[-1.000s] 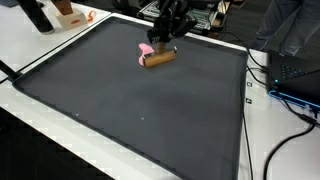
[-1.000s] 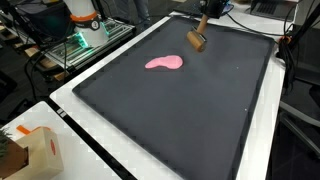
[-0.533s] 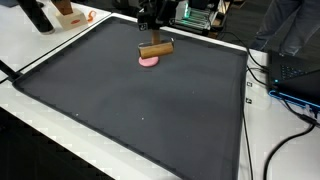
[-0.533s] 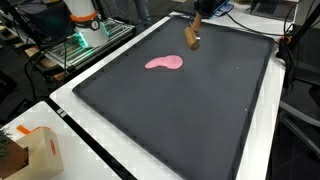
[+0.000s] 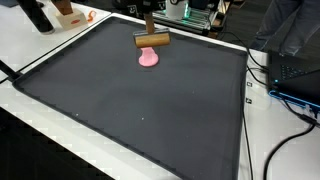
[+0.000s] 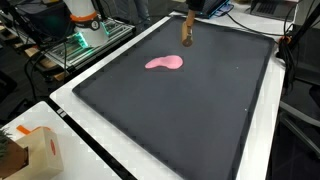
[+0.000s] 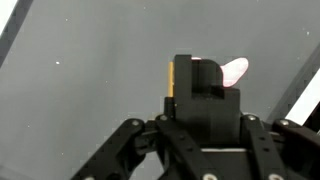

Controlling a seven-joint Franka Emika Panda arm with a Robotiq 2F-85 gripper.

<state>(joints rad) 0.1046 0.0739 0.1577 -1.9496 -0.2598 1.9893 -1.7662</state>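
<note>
Dark mat (image 5: 120,110) covers most of a white surface (image 5: 40,60), and cables (image 5: 290,112) trail along one side of it. A flat pink piece (image 6: 165,63) lies on the mat toward the far end.

We see two risks. The gripper (image 5: 151,28) holds the wooden roller by its handle, with the roller hanging below the fingers. A jolt or a quick turn of the wrist could twist the roller between the fingers or let it slip. If it fell, it would land on the mat and could bounce or roll toward the edge. The second risk is that the wrist view shows the gripper hiding much of what lies below. Only one end of the pink piece (image 7: 236,70) peeks out beside it, so judging height over the mat from there would be hard.

The gripper is closed on the roller's handle, its fingers pressed against opposite faces with no gap that we can see. In both exterior views the roller hangs clear of the mat, near the far border, apart from the pink piece and touching nothing else.
</note>
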